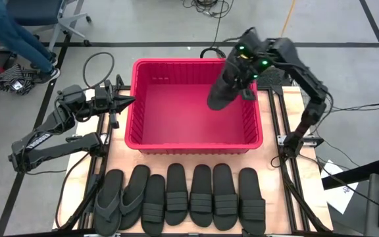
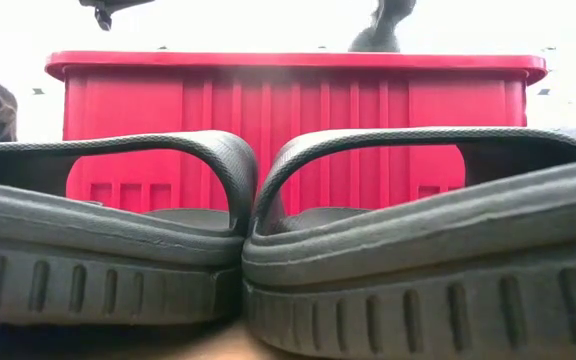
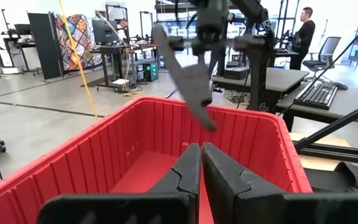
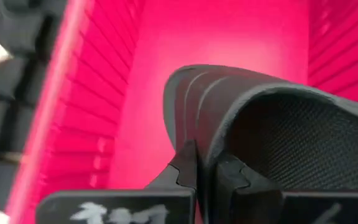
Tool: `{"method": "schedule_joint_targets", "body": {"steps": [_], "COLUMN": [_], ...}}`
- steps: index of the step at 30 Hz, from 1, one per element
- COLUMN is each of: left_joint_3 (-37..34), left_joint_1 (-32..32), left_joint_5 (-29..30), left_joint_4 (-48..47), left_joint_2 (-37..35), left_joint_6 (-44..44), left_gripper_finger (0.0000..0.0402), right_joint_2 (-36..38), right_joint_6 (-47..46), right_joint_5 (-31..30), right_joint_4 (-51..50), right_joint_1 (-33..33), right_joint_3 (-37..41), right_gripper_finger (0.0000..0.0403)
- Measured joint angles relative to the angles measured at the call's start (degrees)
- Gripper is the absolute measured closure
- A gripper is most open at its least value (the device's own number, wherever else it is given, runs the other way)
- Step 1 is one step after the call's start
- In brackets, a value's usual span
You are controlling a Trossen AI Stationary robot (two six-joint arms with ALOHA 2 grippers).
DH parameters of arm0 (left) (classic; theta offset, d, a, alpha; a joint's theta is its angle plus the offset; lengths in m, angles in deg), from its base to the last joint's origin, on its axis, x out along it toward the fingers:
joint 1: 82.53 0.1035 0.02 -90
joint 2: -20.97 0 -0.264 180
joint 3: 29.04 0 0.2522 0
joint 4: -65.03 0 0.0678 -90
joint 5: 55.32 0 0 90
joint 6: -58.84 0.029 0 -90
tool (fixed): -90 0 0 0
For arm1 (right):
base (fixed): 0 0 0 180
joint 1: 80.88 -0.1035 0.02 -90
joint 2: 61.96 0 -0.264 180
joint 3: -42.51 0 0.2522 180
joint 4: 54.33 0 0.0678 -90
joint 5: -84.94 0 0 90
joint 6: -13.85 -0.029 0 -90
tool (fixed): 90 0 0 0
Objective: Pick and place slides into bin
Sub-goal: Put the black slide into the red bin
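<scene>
The red bin (image 1: pixel 196 108) stands mid-table. My right gripper (image 1: pixel 242 71) is over the bin's far right part, shut on a black slide (image 1: pixel 224 89) that hangs above the bin's inside; it also shows in the left wrist view (image 3: pixel 185 74). My left gripper (image 1: pixel 130 101) is shut and empty, just outside the bin's left wall (image 3: pixel 73 162). Several more slides (image 1: pixel 189 194) lie side by side, soles down, along the table's near edge. The two at the left end (image 1: pixel 117 197) have thong straps. My right gripper pinches the slide's ribbed strap (image 4: pixel 194 124) at its edge between its two fingers, one finger (image 4: pixel 182 168) outside the strap and the other (image 4: pixel 235 177) on the footbed side. The fingers point down from above. The slide hangs tilted below them, its lower end (image 3: pixel 207 121) clear of the bin's floor.
The bin's red floor (image 1: pixel 176 105) shows bare under the hanging slide. In the low view two slides (image 2: pixel 268 250) fill the foreground in front of the bin's near wall (image 2: pixel 298 110). Metal rails (image 1: pixel 281 131) edge the table. A person's legs (image 1: pixel 18 33) are at the far left.
</scene>
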Motion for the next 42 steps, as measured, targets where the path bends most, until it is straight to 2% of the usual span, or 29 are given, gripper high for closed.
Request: {"method": "schedule_joint_targets", "body": {"steps": [4,12,18,24,35,42], "left_joint_3": [0.00,0.00,0.00,0.00,0.00,0.00], "left_joint_1": [-0.02,-0.01,-0.01,-0.02,-0.02,-0.02], "left_joint_5": [0.01,0.03,0.03,0.03,0.03,0.04], "left_joint_4": [0.02,0.02,0.01,0.02,0.02,0.02], "left_joint_2": [-0.02,0.00,-0.01,0.00,-0.01,-0.02], "left_joint_6": [-0.80,-3.30,-4.17,-4.26,-4.31,-6.25], "left_gripper_finger": [0.0378,0.0378,0.0378,0.0378,0.0378,0.0378], "right_joint_2": [-2.45,-2.49,-2.49,-2.50,-5.42,-5.94], "right_joint_6": [3.72,5.80,7.36,10.18,14.70,13.49], "right_joint_5": [-0.57,-0.33,-1.67,-1.94,-1.62,-1.61], "right_joint_4": [0.09,0.17,4.35,7.94,8.44,12.42], "right_joint_1": [1.11,1.47,1.45,1.45,2.19,3.16], "right_joint_3": [5.99,22.32,31.21,35.39,37.67,38.55], "right_gripper_finger": [0.0400,0.0399,0.0399,0.0399,0.0399,0.0398]}}
